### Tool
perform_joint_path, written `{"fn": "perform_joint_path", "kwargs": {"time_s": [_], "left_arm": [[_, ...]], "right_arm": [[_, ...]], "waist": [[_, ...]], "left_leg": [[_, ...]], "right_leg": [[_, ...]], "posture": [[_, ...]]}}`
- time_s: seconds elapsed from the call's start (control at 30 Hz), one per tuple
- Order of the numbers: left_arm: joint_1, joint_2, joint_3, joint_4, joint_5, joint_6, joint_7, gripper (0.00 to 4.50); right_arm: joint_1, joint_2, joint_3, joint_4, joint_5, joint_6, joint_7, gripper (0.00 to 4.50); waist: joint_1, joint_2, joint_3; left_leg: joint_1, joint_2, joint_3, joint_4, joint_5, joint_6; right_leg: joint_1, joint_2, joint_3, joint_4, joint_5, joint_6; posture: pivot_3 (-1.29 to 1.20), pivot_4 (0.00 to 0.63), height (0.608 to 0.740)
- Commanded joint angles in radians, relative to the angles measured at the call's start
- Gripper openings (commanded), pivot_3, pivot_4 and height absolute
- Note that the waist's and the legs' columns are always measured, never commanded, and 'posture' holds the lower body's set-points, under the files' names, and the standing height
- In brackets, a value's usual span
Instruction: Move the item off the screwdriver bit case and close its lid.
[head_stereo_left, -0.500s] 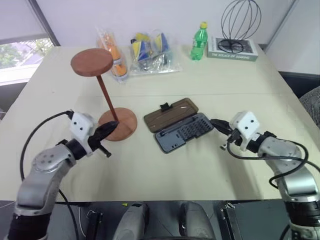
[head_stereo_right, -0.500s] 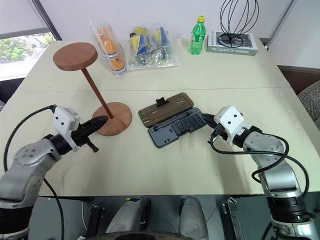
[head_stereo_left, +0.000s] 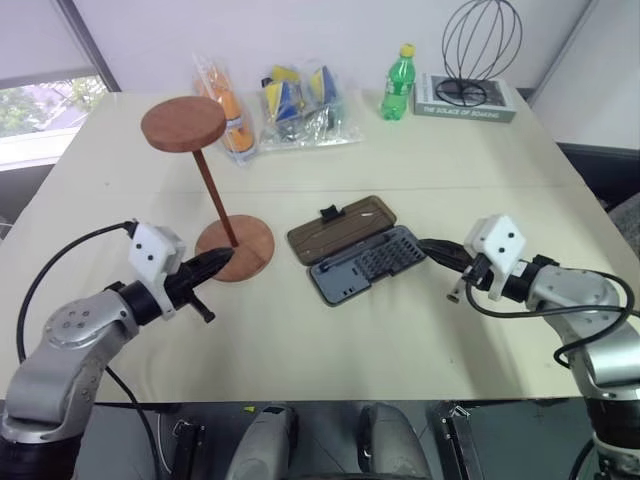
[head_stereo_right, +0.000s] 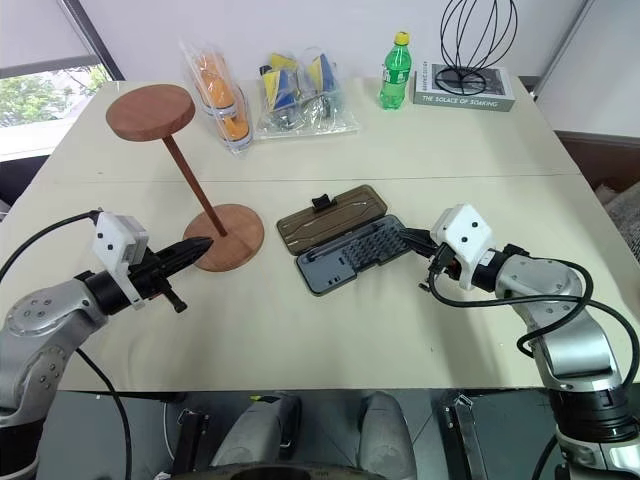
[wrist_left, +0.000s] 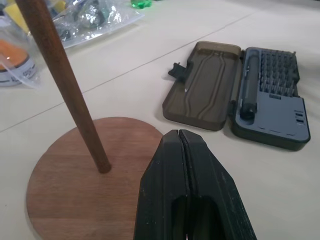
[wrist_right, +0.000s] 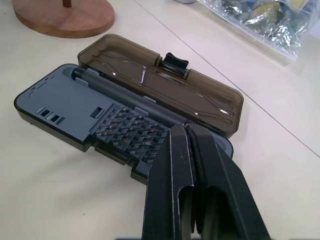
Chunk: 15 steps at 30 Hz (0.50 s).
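Reddish-brown wooden stand upright on the cream counter, round base flat on the surface, thin slanted rod rising to the disc top. Well clear of the screwdriver bit case, just to its left with a strip of bare counter between. Case lying open near the counter's middle: dark grey tray with rows of small bits on the near side, brownish smoked lid folded flat on the far side, small black latch tab on the lid's far long edge. Lid not yet closed.

Left end effector hovering at the near-left rim of the stand's base, black fingers pressed together with nothing between them; in the left wrist view, tips over the base edge, well clear of the wood. Right end effector at the right end of the case, fingers likewise pressed together and holding nothing; in the right wrist view, tips over the tray's end beside the bit rows, not touching it.

Farther back along the counter: clear bag with orange contents, crinkled bag of yellow and blue packets, green bottle with yellow cap, and a book bearing a black wire sculpture.
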Motion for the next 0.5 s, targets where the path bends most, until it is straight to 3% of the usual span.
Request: {"fn": "perform_joint_path", "kwargs": {"time_s": [0.03, 0.5], "left_arm": [[-0.008, 0.009, 0.015, -0.044, -0.001, 0.003, 0.014, 0.00], [-0.032, -0.005, 0.001, -0.032, 0.016, 0.012, 0.046, 0.00]], "right_arm": [[-0.023, 0.003, -0.002, -0.014, 0.007, -0.015, -0.001, 0.03], [-0.017, 0.009, 0.002, -0.018, 0.000, -0.023, -0.009, 0.03]], "waist": [[0.001, 0.000, 0.000], [0.015, 0.000, 0.000]], "left_leg": [[0.000, 0.000, 0.000, 0.000, 0.000, 0.000], [0.000, 0.000, 0.002, 0.000, 0.000, 0.000]], "right_leg": [[0.000, 0.000, 0.000, 0.000, 0.000, 0.000], [-0.001, 0.000, 0.002, 0.000, 0.000, 0.000]], "posture": [[0.00, 0.150, 0.740], [0.00, 0.150, 0.740]]}}
